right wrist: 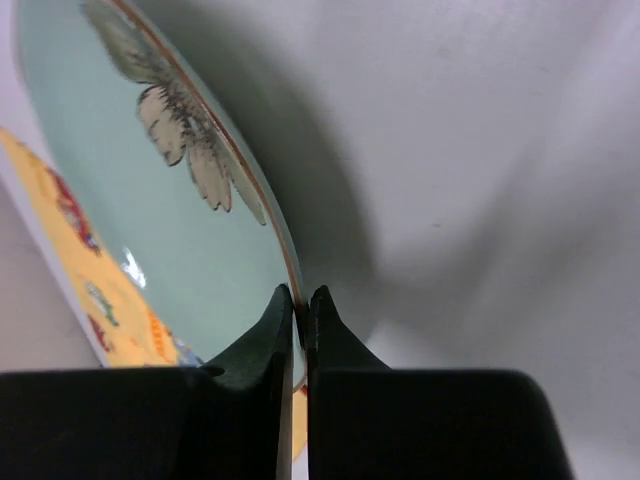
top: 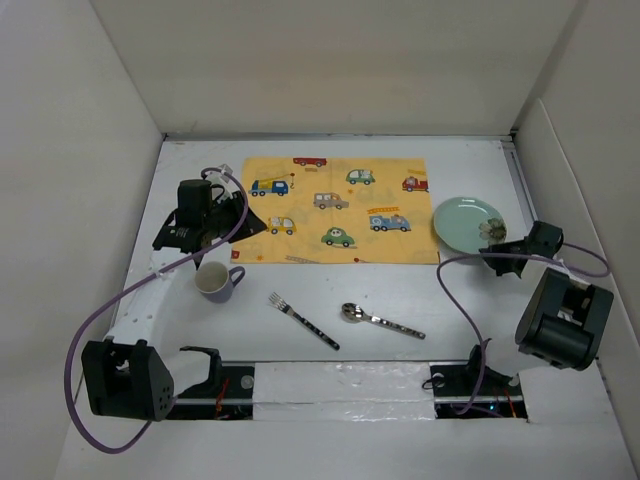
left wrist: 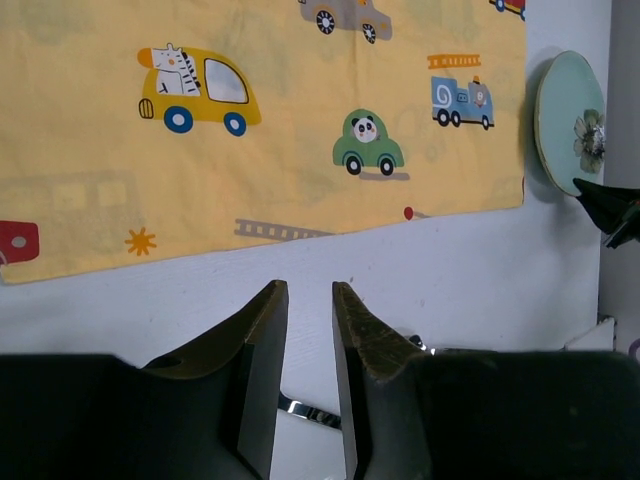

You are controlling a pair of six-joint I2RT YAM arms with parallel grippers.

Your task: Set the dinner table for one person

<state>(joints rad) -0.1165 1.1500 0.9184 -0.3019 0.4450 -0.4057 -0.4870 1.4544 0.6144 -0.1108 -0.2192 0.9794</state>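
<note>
The dinner table (top: 455, 300) is the white tabletop. A pale green plate (top: 462, 220) with a flower print lies on it to the right of the yellow placemat (top: 340, 205). My right gripper (top: 497, 252) is shut on the plate's near-right rim; in the right wrist view the fingertips (right wrist: 285, 310) pinch the plate (right wrist: 150, 230) at its edge. My left gripper (top: 240, 228) hovers over the placemat's left edge. In the left wrist view it (left wrist: 309, 295) is slightly open and empty. A lilac mug (top: 217, 281), a fork (top: 303, 320) and a spoon (top: 380, 319) lie in front of the placemat.
White panels wall the table at the back and both sides. Purple cables loop from each arm over the near table. The left wrist view shows the placemat (left wrist: 250, 150), the plate (left wrist: 565, 110) and my right gripper (left wrist: 610, 205) at far right.
</note>
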